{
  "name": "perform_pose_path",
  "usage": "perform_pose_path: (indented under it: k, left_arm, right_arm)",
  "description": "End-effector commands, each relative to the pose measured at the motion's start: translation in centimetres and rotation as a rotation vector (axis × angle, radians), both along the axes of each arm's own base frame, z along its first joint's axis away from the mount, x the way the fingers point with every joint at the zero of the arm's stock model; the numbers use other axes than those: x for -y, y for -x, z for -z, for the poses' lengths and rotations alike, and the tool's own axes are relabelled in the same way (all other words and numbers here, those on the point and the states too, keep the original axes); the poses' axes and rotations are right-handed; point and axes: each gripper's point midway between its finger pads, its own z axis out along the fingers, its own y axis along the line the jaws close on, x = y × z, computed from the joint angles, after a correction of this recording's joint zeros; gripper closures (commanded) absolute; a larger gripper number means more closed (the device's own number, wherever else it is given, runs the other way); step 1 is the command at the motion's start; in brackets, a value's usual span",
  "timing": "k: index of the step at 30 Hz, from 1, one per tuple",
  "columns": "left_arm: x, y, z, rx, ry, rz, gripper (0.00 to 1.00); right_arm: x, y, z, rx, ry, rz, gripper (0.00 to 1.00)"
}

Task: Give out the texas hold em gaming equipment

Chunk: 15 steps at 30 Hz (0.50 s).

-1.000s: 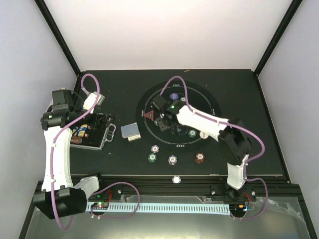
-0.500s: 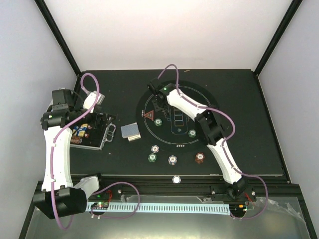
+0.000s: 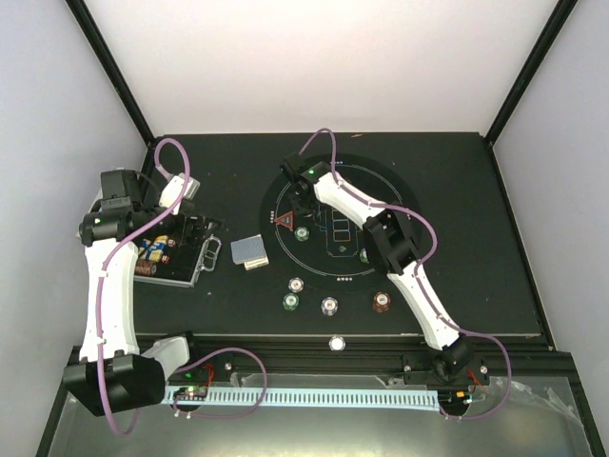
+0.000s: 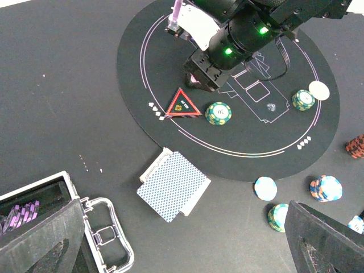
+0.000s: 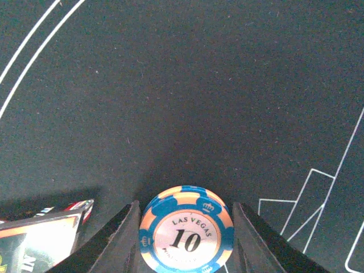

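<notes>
My right gripper (image 5: 186,226) is clenched on a blue-and-peach poker chip (image 5: 186,234) at bottom centre, just right of the red triangle marker (image 5: 41,234). My left gripper (image 4: 182,245) is released and holds nothing.

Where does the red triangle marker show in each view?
Top external: red triangle marker on the round mat's left side.
Left wrist: just above centre.
Right wrist: bottom-left corner, cut off.
Shared landmark: the right gripper, clamping a poker chip, close beside it.
</notes>
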Motion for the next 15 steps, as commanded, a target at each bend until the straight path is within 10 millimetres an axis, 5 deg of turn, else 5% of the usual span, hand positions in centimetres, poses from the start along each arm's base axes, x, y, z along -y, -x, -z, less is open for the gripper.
perform_pose_path:
  k: [1,3,11,15]
  left_arm:
    - [0.0,-0.4,-0.3,0.023,0.011,0.013,0.01]
    - [0.0,-0.4,-0.2,0.02,0.01,0.013,0.01]
    - [0.0,-0.2,-0.4,0.017,0.01,0.006,0.01]
    - [0.0,0.1,-0.9,0.027,0.003,-0.001,0.01]
  right_arm:
    - [0.1,-0.1,0.3,-0.025,-0.009,0.003,0.73]
    - [0.0,-0.4,-0.7,-0.012,-0.018,0.0,0.57]
    - [0.1,-0.5,-8.7,0.091,-0.078,-0.01,0.31]
    - [1.0,1.3,-11.9,0.1,-0.097,-0.014,0.31]
